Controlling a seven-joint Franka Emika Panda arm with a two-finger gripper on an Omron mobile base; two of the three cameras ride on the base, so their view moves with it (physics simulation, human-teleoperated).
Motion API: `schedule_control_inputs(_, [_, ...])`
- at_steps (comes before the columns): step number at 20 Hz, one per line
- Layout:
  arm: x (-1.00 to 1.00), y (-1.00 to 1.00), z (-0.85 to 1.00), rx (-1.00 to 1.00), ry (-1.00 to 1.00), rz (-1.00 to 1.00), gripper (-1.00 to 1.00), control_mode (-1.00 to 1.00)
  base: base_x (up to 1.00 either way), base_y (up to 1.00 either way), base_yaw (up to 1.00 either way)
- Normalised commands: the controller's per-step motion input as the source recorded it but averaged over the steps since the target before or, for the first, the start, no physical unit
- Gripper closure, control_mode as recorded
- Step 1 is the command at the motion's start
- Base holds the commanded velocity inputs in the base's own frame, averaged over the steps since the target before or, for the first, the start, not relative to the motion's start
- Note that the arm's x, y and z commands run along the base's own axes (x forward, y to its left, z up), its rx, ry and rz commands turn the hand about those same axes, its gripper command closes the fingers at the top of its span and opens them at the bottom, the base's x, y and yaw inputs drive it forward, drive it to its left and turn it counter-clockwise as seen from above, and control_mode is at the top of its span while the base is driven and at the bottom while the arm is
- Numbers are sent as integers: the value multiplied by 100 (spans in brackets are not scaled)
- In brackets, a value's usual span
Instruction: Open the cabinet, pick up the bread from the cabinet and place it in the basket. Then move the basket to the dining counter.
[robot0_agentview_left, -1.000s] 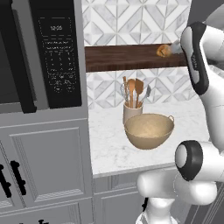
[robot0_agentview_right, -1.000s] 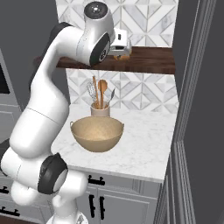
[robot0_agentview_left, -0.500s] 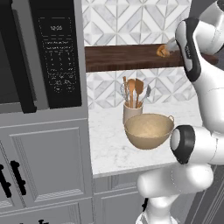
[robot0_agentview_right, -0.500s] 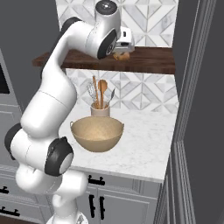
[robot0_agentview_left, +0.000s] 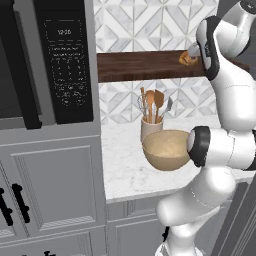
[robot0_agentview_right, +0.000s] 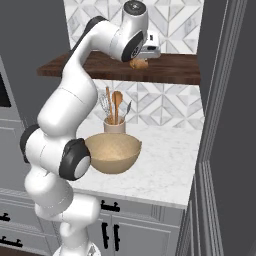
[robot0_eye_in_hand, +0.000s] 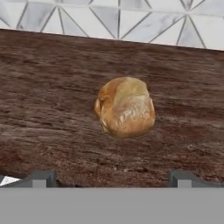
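The bread (robot0_eye_in_hand: 126, 107), a small golden-brown roll, lies on the dark wooden shelf (robot0_agentview_right: 165, 67) of the cabinet. In the hand view it sits centred ahead of my open gripper (robot0_eye_in_hand: 109, 180), whose two fingertips (robot0_eye_in_hand: 40, 177) stand wide on either side, apart from it. From the right base view, the gripper (robot0_agentview_right: 142, 56) hovers just above the bread (robot0_agentview_right: 139, 63); from the left, the gripper (robot0_agentview_left: 193, 51) is beside the bread (robot0_agentview_left: 187, 58). Below, the tan basket (robot0_agentview_right: 113, 153) (robot0_agentview_left: 166, 149) rests on the marble counter. The dining counter is out of view.
A cream crock (robot0_agentview_right: 114, 125) of wooden utensils stands right behind the basket. A grey cabinet door (robot0_agentview_right: 220, 125) stands tall along the right. A black microwave (robot0_agentview_left: 65, 60) is at the left. The marble counter (robot0_agentview_right: 165, 165) has free room right of the basket.
The hand has edged a little right and up, and the arm's elbow has swung up in front of the basket. The jaws stay open; the bread has not moved.
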Motion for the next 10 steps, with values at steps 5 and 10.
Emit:
schedule_control_inputs(5, [41, -3, 0, 0, 0, 1, -100, -100, 0, 0, 0])
schedule_control_inputs(10, [37, 0, -3, 0, 0, 0, -100, -100, 0, 0, 0])
